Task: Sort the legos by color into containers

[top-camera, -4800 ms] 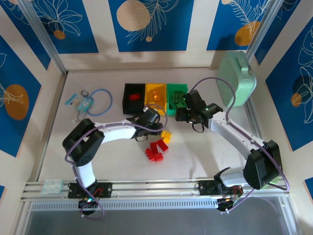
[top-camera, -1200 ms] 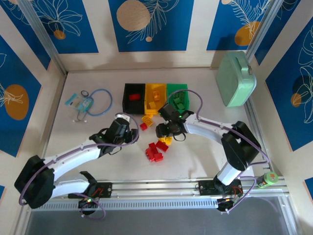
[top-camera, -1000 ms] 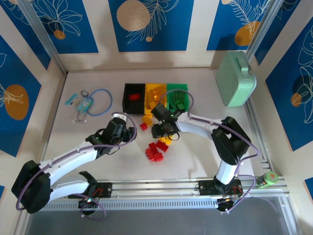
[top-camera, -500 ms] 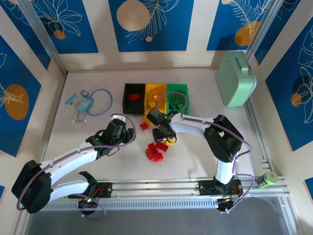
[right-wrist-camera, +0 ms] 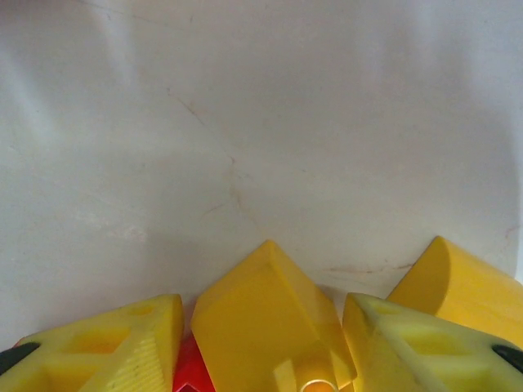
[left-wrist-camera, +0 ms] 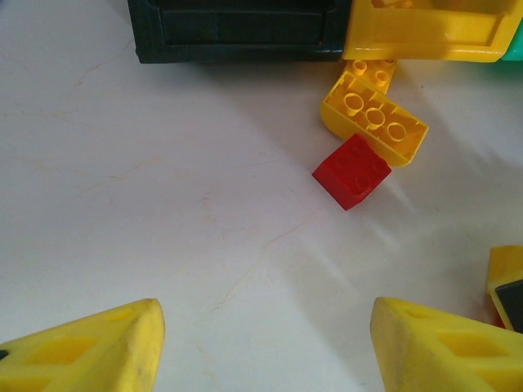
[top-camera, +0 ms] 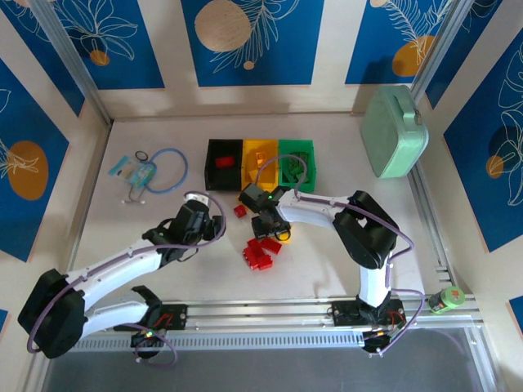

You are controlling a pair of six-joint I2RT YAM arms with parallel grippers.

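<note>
Three containers stand in a row at the back: black point(top-camera: 222, 163), yellow point(top-camera: 260, 162) and green point(top-camera: 296, 162). A red lego lies in the black one. Loose legos lie in front: a yellow one point(top-camera: 245, 198), a small red one point(top-camera: 239, 211) and a red cluster point(top-camera: 260, 250). My right gripper point(top-camera: 268, 223) is down over the pile, open, its fingers astride a yellow lego point(right-wrist-camera: 265, 322) with a narrow gap at the left. Red plastic point(right-wrist-camera: 190, 369) shows beneath it. My left gripper point(top-camera: 210, 223) is open and holds nothing point(left-wrist-camera: 265, 309). Ahead of it lie the red lego point(left-wrist-camera: 351, 171) and the yellow lego point(left-wrist-camera: 374, 122).
A pale mint case point(top-camera: 395, 131) leans at the back right. A blue cable ring point(top-camera: 167, 170) and a small packet point(top-camera: 133, 171) lie at the back left. Another yellow lego point(right-wrist-camera: 467, 286) lies right of my right fingers. The black bin's wall point(left-wrist-camera: 237, 33) is close ahead of the left gripper.
The right gripper has slid left and lower, away from the bins' front and onto the loose pile. The left gripper has moved left and risen.
</note>
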